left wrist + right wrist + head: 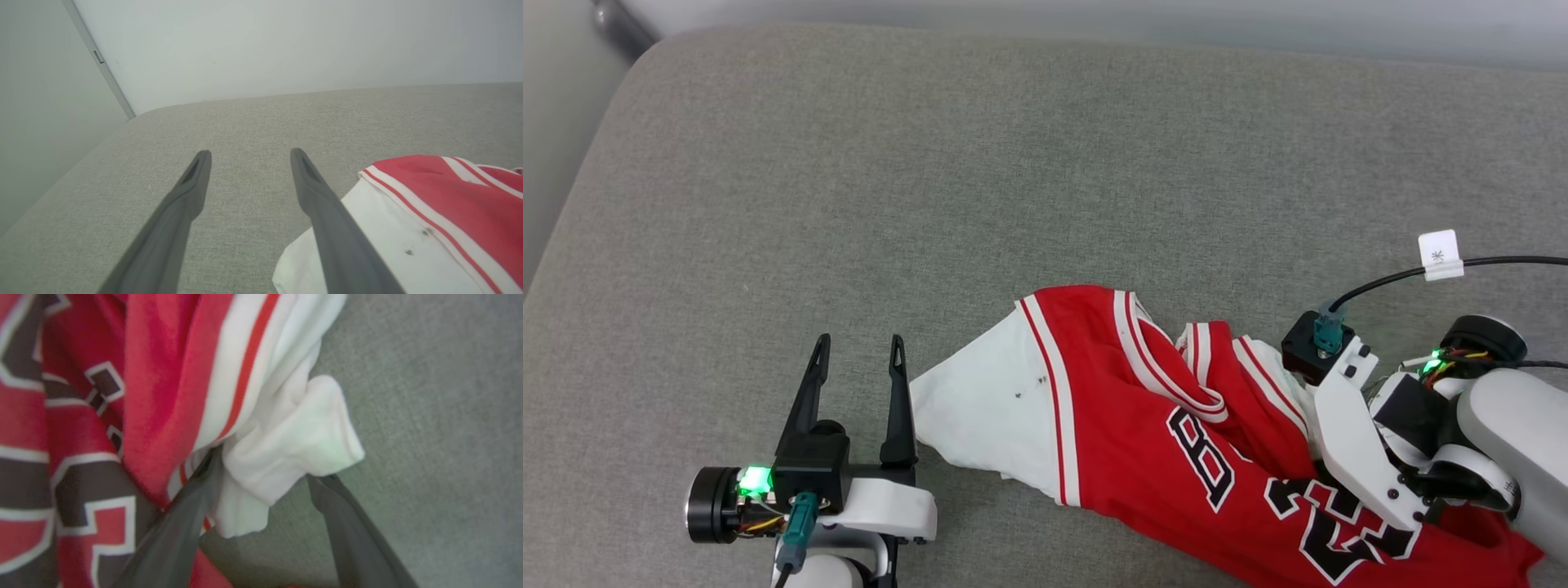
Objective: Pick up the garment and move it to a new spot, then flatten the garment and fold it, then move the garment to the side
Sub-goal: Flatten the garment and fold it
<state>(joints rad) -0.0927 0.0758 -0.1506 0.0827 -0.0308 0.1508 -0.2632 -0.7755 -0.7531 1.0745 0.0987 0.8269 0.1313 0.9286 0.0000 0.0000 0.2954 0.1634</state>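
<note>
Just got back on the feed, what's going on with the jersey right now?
The garment, a red jersey with white sleeves, lies crumpled on the grey cushion, not yet flattened or folded. The right pincer is down at its right end, jaws wide apart on either side of a bunched white sleeve, not clamped on it. The left pincer sits open beside the other white sleeve, one finger at its edge, holding nothing.

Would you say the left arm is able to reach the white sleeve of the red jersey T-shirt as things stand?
Probably yes: the open left claw sits right beside the red jersey T-shirt's white sleeve on the grey fabric cushion, nothing between them.
</note>
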